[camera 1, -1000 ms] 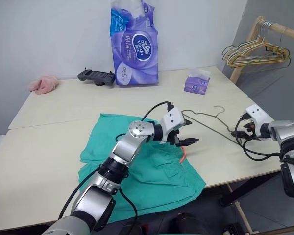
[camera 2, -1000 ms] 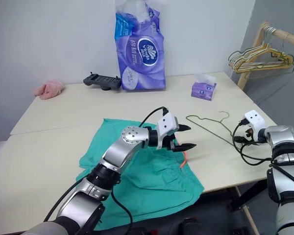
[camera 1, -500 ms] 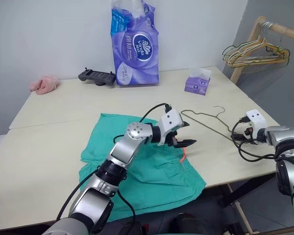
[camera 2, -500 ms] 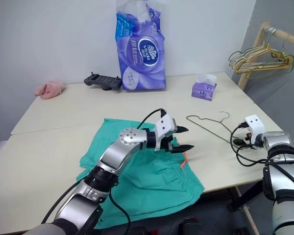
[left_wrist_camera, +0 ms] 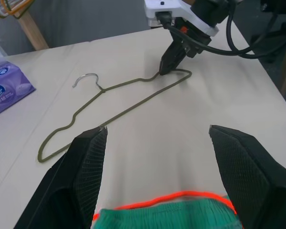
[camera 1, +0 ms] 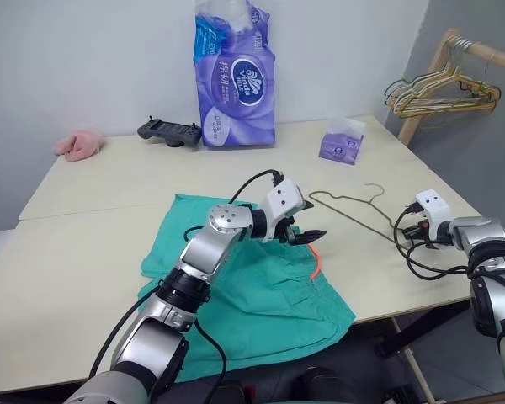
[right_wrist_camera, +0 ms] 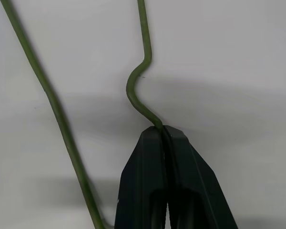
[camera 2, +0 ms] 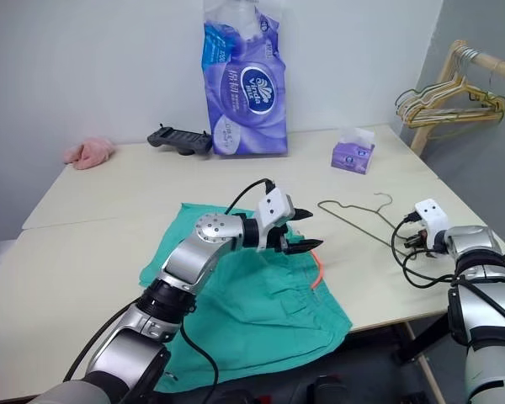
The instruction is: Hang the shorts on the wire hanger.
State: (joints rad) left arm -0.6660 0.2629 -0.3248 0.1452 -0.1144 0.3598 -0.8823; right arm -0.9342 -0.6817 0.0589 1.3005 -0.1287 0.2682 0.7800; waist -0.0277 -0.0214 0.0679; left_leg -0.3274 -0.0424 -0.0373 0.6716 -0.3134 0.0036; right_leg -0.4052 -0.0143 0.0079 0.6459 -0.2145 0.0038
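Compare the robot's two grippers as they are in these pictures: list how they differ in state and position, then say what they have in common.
The left gripper is open with nothing between its fingers; the right gripper is shut on the wire hanger. The left gripper hangs over the edge of the shorts near the orange drawstring; the right gripper is at the hanger's end nearest the table's right edge. Both have two black fingers.

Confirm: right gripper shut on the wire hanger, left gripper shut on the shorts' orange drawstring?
Half right. The right gripper is shut on the wire hanger. The left gripper is open, holding nothing, above the shorts; left wrist view shows it.
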